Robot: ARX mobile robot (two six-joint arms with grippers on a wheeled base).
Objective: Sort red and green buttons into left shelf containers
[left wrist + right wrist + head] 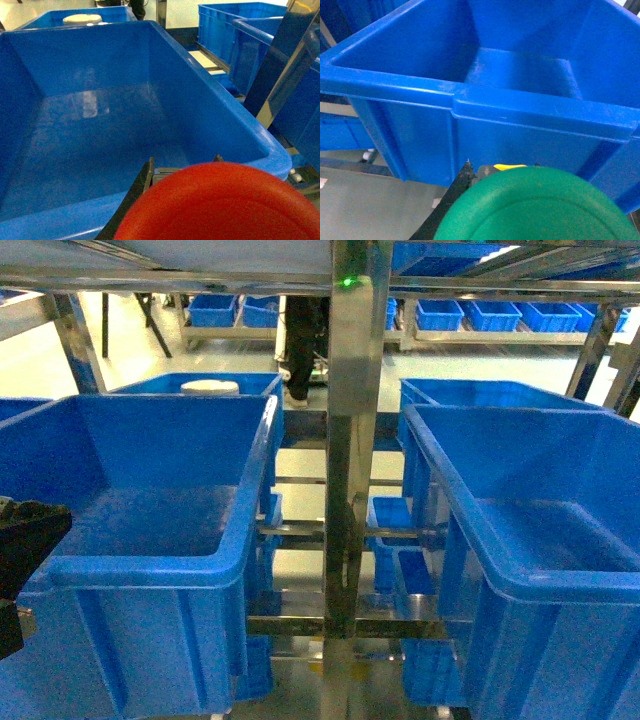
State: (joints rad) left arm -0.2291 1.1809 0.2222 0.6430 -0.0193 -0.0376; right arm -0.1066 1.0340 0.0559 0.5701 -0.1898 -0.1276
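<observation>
Head view: two large blue bins on the shelf, left bin (150, 490) and right bin (540, 530), with an upright steel post (350, 440) between them. Behind the left bin stands another blue bin holding a pale round object (210, 387), too small to identify. Only a dark lump of the left gripper (25, 540) shows at the left edge, just beside the left bin's near corner; fingers hidden. The right gripper is out of this frame. No button visible here.

Left wrist view: the red button (220, 205) fills the bottom of the frame, only its wide cap showing, cut off below. It sits at the near rim of the left bin (100, 130), over the rim's edge. A dark finger (135, 195) runs along the cap's left side; the gripper pinches the button, though the contact itself is hidden by the cap.

Right wrist view: the green button (535, 205), again cap only, cropped at the bottom, with a sliver of yellow above it. It is outside the bin's (530, 65) near wall, below the rim. One dark finger (452, 197) is pressed at the cap's left; the other is hidden.
</observation>
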